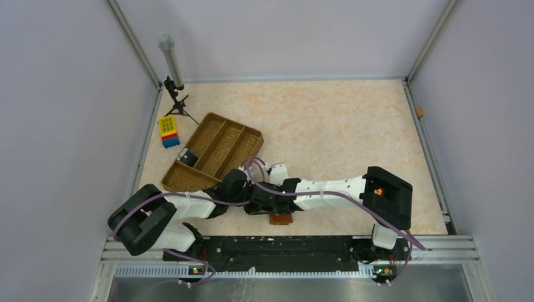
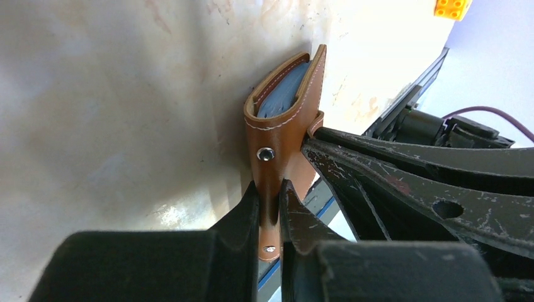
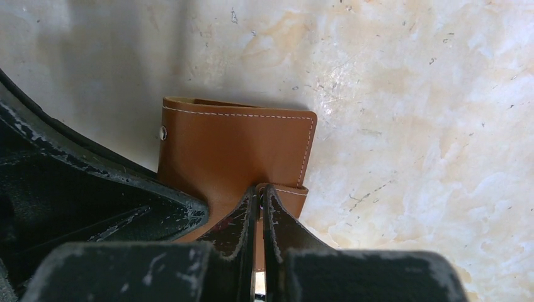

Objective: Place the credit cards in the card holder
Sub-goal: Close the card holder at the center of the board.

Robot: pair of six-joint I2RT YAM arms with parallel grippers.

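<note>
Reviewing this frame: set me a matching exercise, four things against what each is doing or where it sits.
Things:
1. credit cards
2. left gripper
3. right gripper
4. yellow-and-blue block

States:
A. pinches the small tab of the card holder
B. on the table's left side, beside the tray
C. tucked inside the card holder
D. clamps the card holder's edge with the snaps

Pairs: 1-C, 2-D, 3-A, 4-B

Left fingers (image 2: 242, 217) clamped, slightly apart; right fingers (image 3: 238, 231) pinched tight, just beside left.
</note>
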